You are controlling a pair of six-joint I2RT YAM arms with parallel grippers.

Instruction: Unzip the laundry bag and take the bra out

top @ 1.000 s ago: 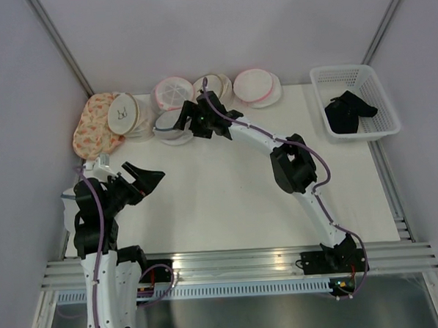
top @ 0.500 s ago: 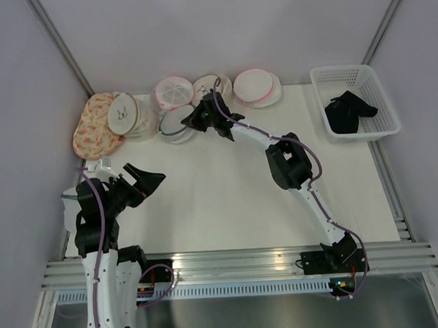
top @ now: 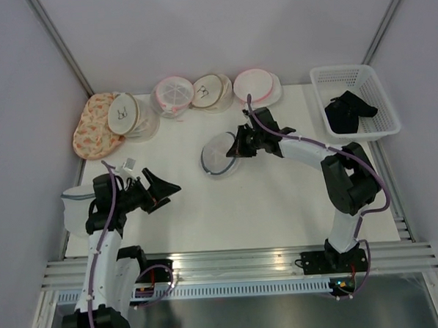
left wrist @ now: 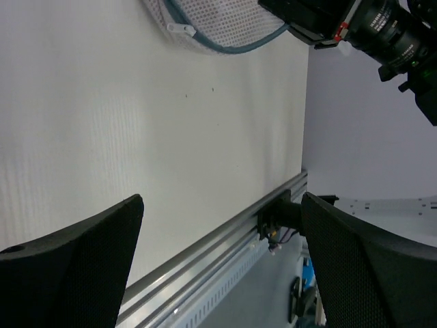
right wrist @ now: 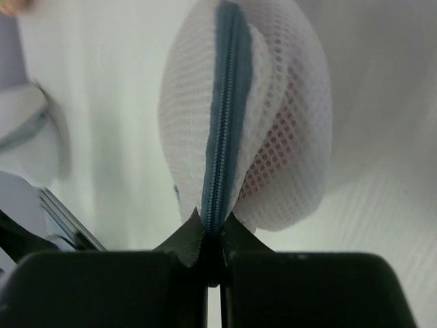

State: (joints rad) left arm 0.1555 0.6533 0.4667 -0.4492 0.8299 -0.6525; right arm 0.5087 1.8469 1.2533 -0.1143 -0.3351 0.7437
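- The laundry bag (top: 220, 154) sits tilted face up mid-table, its grey-blue zipper rim clamped in the right gripper (top: 241, 144). It's a thin pinch on mesh, so it may slip, or pulling may just drag the bag.
- The left gripper (top: 161, 187) gapes empty near the front left corner, so nothing braces the bag.
- Count: two grey-blue-rimmed bags, two bra-drawing bags (top: 122, 114) by the far edge, and one basket (top: 385, 131) in the far right corner holding a black bra (top: 348, 113).

Laundry bag (left wrist: 225, 24) cut off by top edge in left wrist view; inside unreadable through mesh.
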